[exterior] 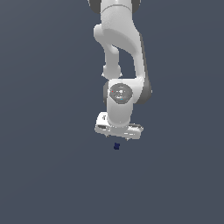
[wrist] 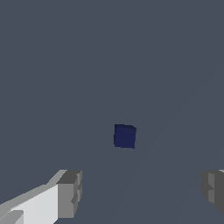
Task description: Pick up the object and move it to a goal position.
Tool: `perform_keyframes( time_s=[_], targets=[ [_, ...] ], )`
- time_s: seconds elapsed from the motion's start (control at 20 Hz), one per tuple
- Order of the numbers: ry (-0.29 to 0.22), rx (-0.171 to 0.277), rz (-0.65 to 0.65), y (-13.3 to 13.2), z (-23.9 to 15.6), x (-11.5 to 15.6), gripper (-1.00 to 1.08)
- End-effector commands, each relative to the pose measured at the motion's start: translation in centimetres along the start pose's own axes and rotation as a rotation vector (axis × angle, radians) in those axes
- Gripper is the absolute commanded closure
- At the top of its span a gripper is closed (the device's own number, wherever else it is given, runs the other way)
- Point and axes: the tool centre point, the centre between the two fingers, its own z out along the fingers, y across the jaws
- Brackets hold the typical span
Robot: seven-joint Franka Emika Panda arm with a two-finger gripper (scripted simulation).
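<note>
The object (exterior: 116, 146) is a tiny dark navy-blue cube on the grey floor, just below the white gripper (exterior: 117, 138) in the exterior view. In the wrist view the cube (wrist: 124, 136) lies ahead of the gap between the two grey fingertips (wrist: 70, 192), apart from both. The jaws stand wide apart and hold nothing. The gripper (wrist: 142, 190) hangs above the cube, pointing down.
The white arm (exterior: 120, 52) rises from the gripper toward the top of the exterior view. The plain grey floor (exterior: 43, 175) spreads all around. No goal marker shows.
</note>
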Motion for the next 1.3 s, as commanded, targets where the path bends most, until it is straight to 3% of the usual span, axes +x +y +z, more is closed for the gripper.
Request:
perform_keyframes(
  time_s=[0.0, 0.75, 1.25],
  targets=[
    [-0.001, 0.001, 0.034, -0.1, 1.2, 0.6, -0.92],
    [-0.004, 0.002, 0.087, -0.3, 3.9, 1.4, -0.92],
    [-0.003, 0.003, 0.090, -0.3, 8.2, 1.4, -0.92]
  ],
)
